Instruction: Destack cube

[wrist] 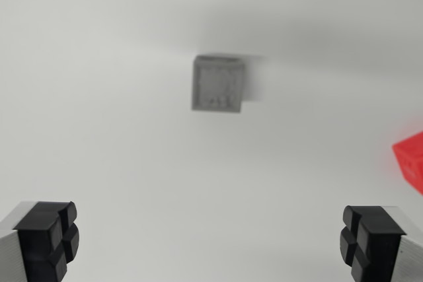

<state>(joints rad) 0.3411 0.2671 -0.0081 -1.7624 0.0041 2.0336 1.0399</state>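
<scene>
Grey cube: Plainly, the grey cube (218, 84) sat alone on the white table (99, 97), up the middle of the wrist view and a little to the wrist view's right, blurred, with nothing visible on top of it.
Red cube: only a corner of a red cube (411, 158) showed, cut off at the wrist view's right edge, well apart from the grey one; no table edge was in sight to place either by.
Stack: I could not see any cube resting on another, and whether the grey one hid a second beneath it I could not tell.
My gripper: my gripper (211, 242) stood spread wide, its black fingertips (47, 239) at the two bottom corners of the view, holding nothing, short of both cubes.
Step in hand: I judged it either an approach toward the grey cube or the task near its end, cubes already parted.
Next move: if a grasp was still owed, it called for centring the cube between my jaws, then descending square to its faces before closing.
</scene>
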